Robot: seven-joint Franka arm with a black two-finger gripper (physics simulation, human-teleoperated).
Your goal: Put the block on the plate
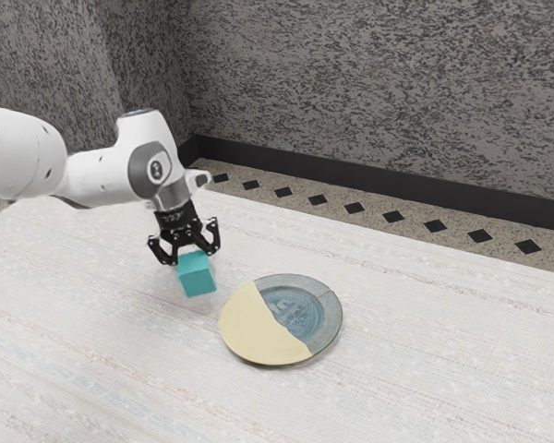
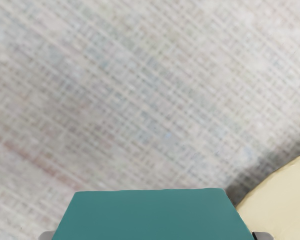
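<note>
Bright, diffuse light over the tabletop, soft grey shadow beside the plate

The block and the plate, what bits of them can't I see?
- Block: its underside is turned away in the exterior view; the wrist view's lower edge cuts it off.
- Plate: mostly cut off in the wrist view by the lower and right edges.
- Blue pattern: too small to make out in the exterior view.
</note>
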